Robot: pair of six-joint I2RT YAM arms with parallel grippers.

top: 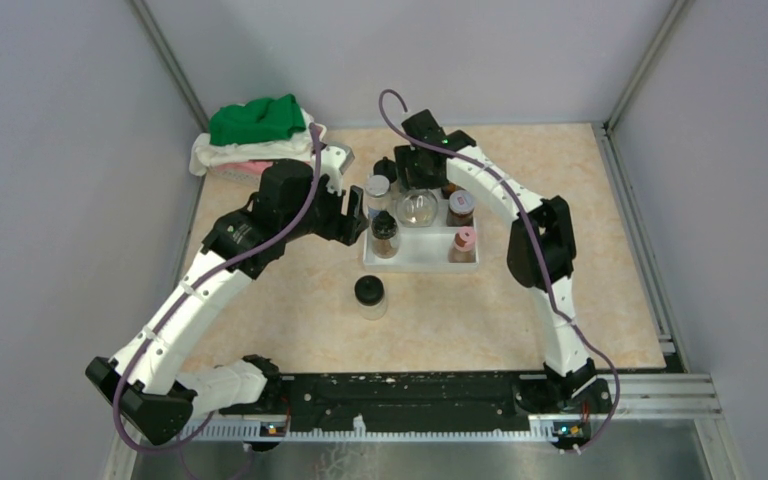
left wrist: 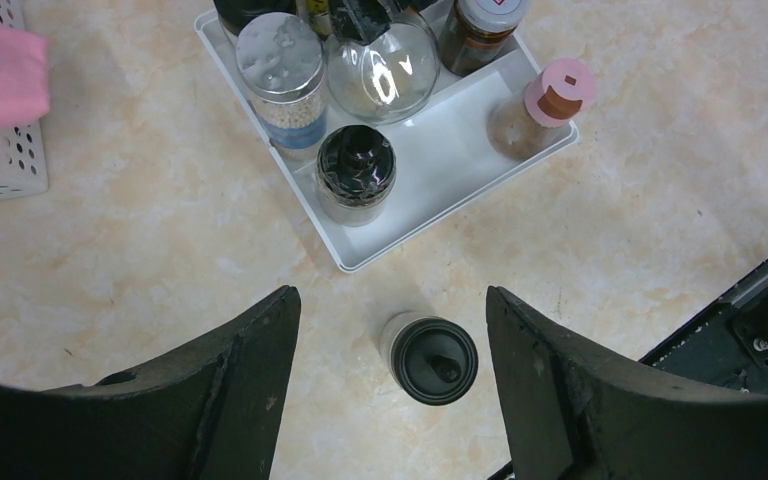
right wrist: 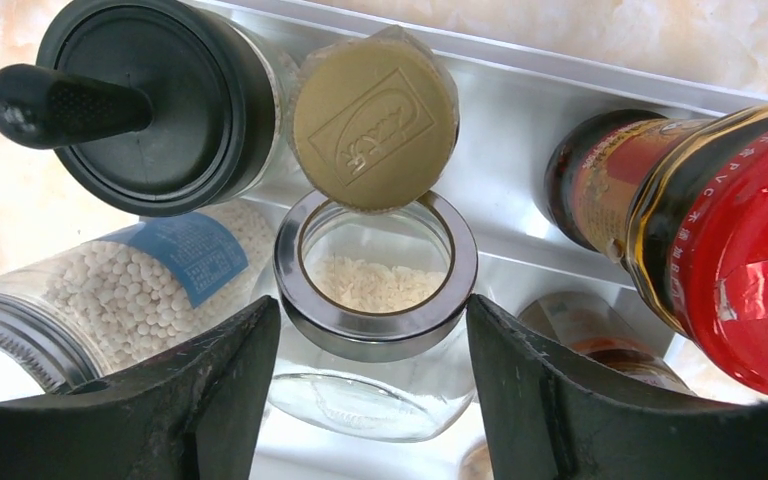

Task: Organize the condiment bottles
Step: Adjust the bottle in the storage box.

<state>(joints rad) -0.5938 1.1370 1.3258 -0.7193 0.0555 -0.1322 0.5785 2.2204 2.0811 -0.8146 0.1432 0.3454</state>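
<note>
The white stepped tray [top: 421,262] holds several condiment bottles. These include a black-capped jar [left wrist: 356,172], a silver-capped jar of white beads [left wrist: 280,75], a pink-capped bottle [left wrist: 552,98] and a red-capped dark bottle [right wrist: 720,230]. In the tray's middle stands a round glass jar [right wrist: 375,265] with a silver rim. My right gripper [right wrist: 370,305] is part open around it, a finger on each side. Another black-capped jar [left wrist: 430,357] stands alone on the table in front of the tray. My left gripper [left wrist: 390,300] hangs open above it, left of the tray [top: 357,215].
A white perforated basket [left wrist: 0,160] with green, white and pink cloths [top: 255,125] sits at the back left, close behind my left arm. A black rail [top: 410,392] runs along the near table edge. Grey walls close in both sides and the back.
</note>
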